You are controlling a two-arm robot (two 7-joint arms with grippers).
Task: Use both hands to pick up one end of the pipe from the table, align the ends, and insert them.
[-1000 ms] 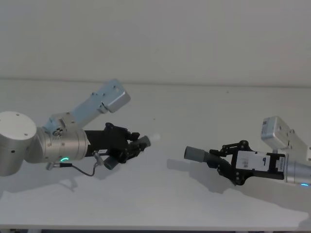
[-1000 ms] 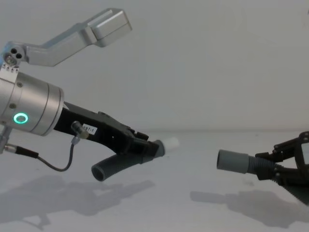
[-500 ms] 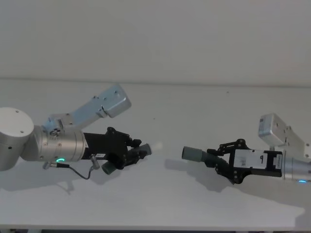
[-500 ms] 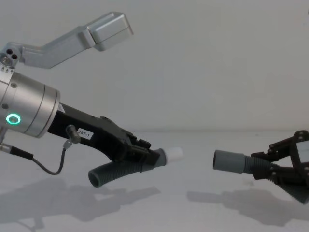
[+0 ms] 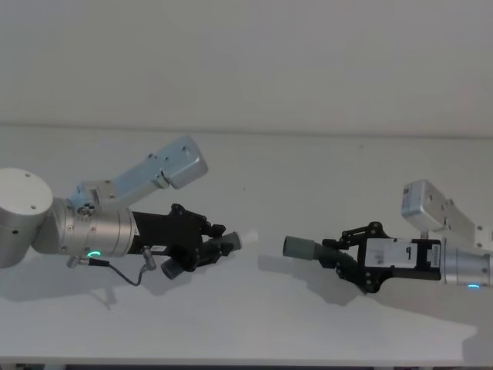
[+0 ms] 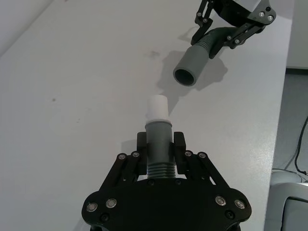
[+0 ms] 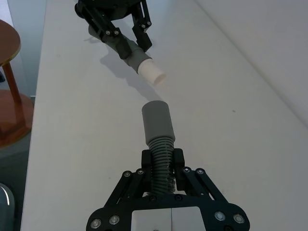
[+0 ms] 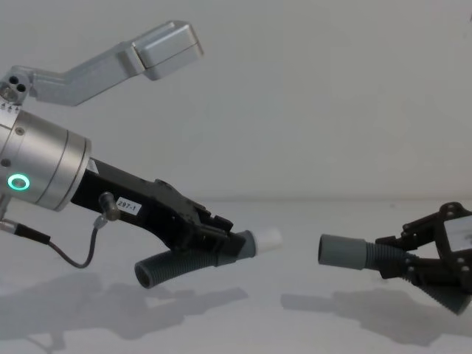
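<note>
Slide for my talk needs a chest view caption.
Left gripper and right gripper hold white-tipped hose and open-cuffed hose facing, apart, above the table.

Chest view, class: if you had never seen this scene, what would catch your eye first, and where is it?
Two black grippers face each other above the white table, each clamped on a dark grey hose piece. The left gripper holds the hose piece with the white tip pointing toward the middle. From the right, the right gripper aims the other piece's open grey cuff at that tip, with a gap between them.
</note>
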